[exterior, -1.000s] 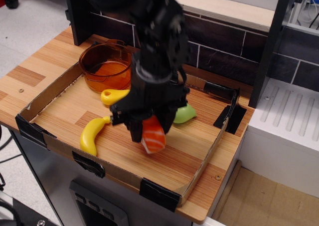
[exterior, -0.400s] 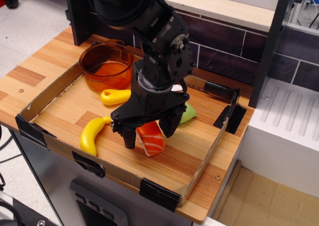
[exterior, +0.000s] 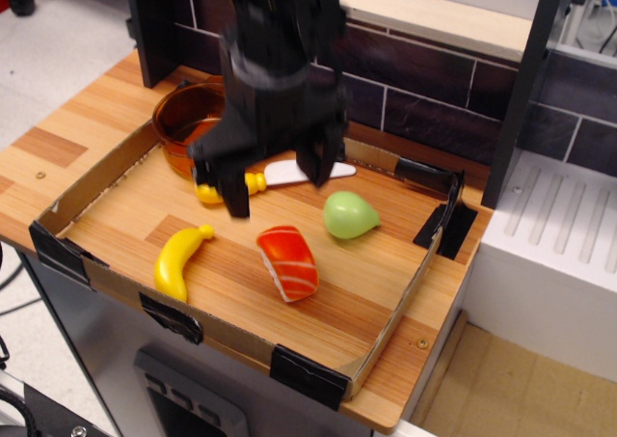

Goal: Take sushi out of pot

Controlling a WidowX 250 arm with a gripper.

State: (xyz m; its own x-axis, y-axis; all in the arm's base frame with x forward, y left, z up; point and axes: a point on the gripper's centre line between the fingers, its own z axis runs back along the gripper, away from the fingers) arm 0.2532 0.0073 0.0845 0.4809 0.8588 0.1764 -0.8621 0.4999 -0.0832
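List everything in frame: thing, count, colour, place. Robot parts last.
sushi: 1, orange-red top on white base, lying on the tray floor, centre front
pot: 1, translucent amber, tray's back left corner, partly hidden by the arm
banana: 1, yellow, front left of tray
pear: 1, green, right of the sushi
toy knife: 1, yellow handle, white blade, behind the sushi
cardboard tray: 1, brown with black tape corners, on the wooden counter
hand: 1, black, open, raised above the knife, holding nothing
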